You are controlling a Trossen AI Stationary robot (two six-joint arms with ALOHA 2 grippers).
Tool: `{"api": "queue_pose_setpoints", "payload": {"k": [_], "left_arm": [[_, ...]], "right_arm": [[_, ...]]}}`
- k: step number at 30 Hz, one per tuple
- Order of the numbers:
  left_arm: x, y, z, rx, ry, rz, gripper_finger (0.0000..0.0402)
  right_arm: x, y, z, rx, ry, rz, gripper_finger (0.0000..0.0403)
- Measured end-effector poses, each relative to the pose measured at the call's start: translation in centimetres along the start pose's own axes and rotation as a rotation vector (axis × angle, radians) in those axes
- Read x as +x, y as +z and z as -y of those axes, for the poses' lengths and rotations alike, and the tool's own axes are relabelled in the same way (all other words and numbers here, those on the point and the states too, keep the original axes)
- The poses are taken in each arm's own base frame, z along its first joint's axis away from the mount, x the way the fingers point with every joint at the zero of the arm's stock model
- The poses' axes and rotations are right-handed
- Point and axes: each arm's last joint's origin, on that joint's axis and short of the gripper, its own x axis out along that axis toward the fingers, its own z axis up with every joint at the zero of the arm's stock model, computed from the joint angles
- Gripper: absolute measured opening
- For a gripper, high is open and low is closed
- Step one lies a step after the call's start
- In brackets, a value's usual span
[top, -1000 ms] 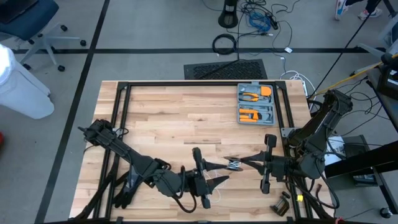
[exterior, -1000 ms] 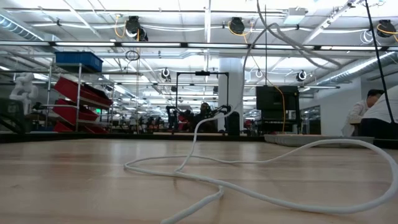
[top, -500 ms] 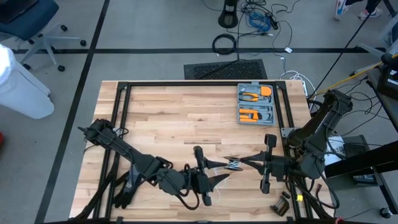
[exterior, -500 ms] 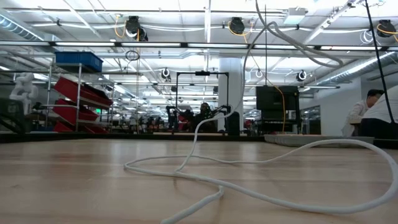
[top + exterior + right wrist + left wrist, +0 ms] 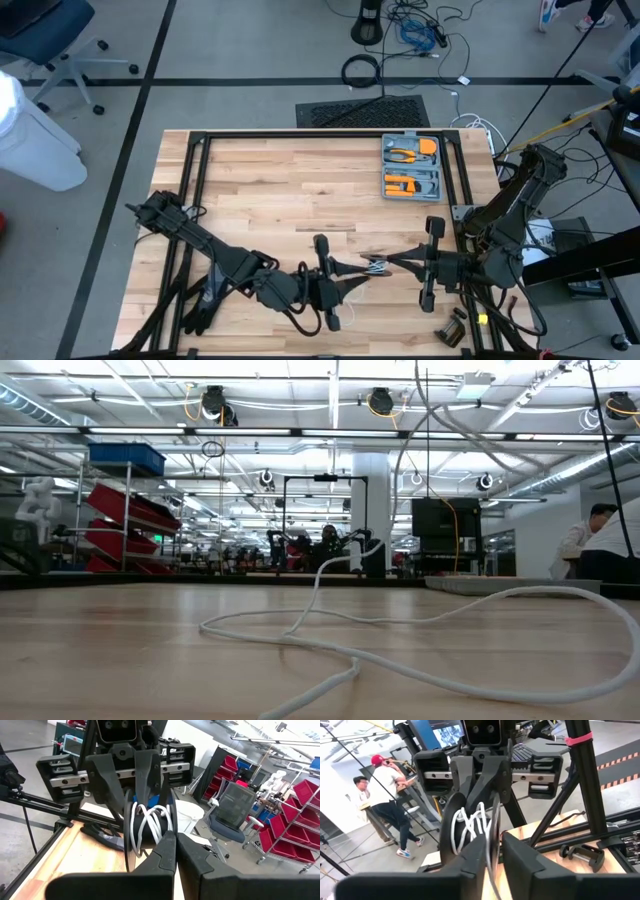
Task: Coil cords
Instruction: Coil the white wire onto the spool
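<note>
Behind the cords (image 5: 375,266), a grey-blue case of orange tools apparently lies open.

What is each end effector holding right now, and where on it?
Right end effector pinches the coiled white cord bundle at its edge. Left end effector closes on the spool's rim.

In the high view, the cord bundle (image 5: 375,266) sits between the 2 grippers. Cut off at the low view's bottom and right edges: the white cord (image 5: 420,678). Hidden behind the left gripper's fingers (image 5: 475,865) in its wrist view: the lower bundle.

White cords (image 5: 150,827): partly wound small bundle held above table; loose tail (image 5: 400,660) snaking across tabletop.
</note>
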Motion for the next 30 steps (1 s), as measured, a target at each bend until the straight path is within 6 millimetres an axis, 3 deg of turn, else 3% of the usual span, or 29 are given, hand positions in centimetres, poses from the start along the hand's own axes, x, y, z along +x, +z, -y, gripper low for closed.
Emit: {"api": "queue_pose_setpoints", "payload": {"k": [6,15,30], "left_arm": [[0.0,0.0,0.0,0.001,-0.007,0.001,0.0011],[0.0,0.0,0.0,0.002,-0.007,0.001,0.0006],[-0.2,-0.7,0.4,0.131,-0.005,-0.070,0.0001]], "right_arm": [[0.0,0.0,0.0,-0.004,0.000,0.000,0.0000],[0.0,0.0,0.0,-0.009,-0.001,-0.001,0.0003],[-1.4,0.1,-0.7,-0.087,0.005,-0.002,0.0077]]}}
